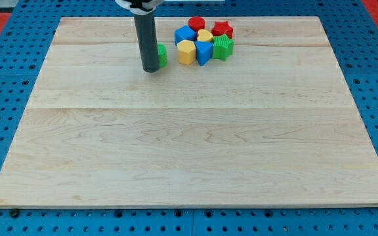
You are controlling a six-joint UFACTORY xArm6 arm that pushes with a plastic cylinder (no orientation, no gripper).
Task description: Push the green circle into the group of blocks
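Note:
The green circle (162,56) sits near the view's top, mostly hidden behind my rod; only its right edge shows. My tip (151,69) rests on the board right at the circle's left side, touching or nearly touching it. To the circle's right lies the group of blocks: a yellow hexagon (186,51), a blue block (204,52), a green star-like block (223,47), a blue block (184,35), a yellow heart (204,35), a red block (196,24) and a red star (222,29). A small gap separates the circle from the yellow hexagon.
The wooden board (189,151) lies on a blue pegboard table (5,78). The board's top edge runs just behind the group of blocks.

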